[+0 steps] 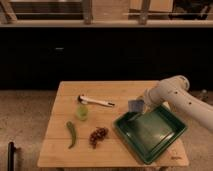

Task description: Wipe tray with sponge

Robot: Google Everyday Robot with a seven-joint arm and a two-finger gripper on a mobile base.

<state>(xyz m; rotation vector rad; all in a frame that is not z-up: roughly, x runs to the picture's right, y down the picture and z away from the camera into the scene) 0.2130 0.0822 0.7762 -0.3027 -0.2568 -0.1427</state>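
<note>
**Robot arm holds a sponge at the far corner of a green tray**

A white robot arm (172,92) reaches in from the right over a light wooden table (120,91). Its gripper (139,105) hangs at the arm's tip, just above the far left corner of a large square dark-green tray (176,134) with a raised rim and a glossy bottom. The pincer looks clenched on a small blue-grey rectangular sponge (134,105), which sticks out to the left. The sponge seems to be clear of the tray floor, so the wiping looks not yet begun.

To the left, well apart from the tray, lie a white pen-shaped tool (96,101), a small light-green cup (82,112), a slim green pepper (71,134) and a reddish-brown cluster of small fruit (98,136). The cluster is the nearest of these to the tray.

Risks from here, as a judgement:

- The sponge sits over the rim rather than the bottom. A straight descent could land it on the raised edge, tipping or shoving the tray.
- The tray lies near the table's right and front edges. A hard sideways stroke might slide it toward them.
- The bottom looks slick, so too little pressure would let the sponge skim without cleaning.
- Only part of the sponge seems gripped, and drag could twist it loose.
</note>
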